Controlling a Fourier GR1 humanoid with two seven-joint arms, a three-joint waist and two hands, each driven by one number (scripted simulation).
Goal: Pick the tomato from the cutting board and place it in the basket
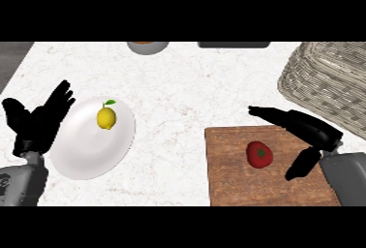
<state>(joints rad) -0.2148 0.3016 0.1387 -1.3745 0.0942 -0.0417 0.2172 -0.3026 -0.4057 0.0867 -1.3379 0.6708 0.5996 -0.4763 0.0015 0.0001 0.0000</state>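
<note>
About to grab round red tomato [259,154] on brown wooden cutting board [229,186] with black right hand [316,131] spread open beside it; next, close round it.

tomato [259,154] on cutting board [232,181], right hand [307,127] beside

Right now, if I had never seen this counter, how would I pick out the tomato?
Find the wooden cutting board at the lower right of the counter, below the wicker basket. The tomato lies on it, beside the robot's open right hand. It is the only red thing; the other fruit, a yellow lemon, sits on a white plate far left.
</note>
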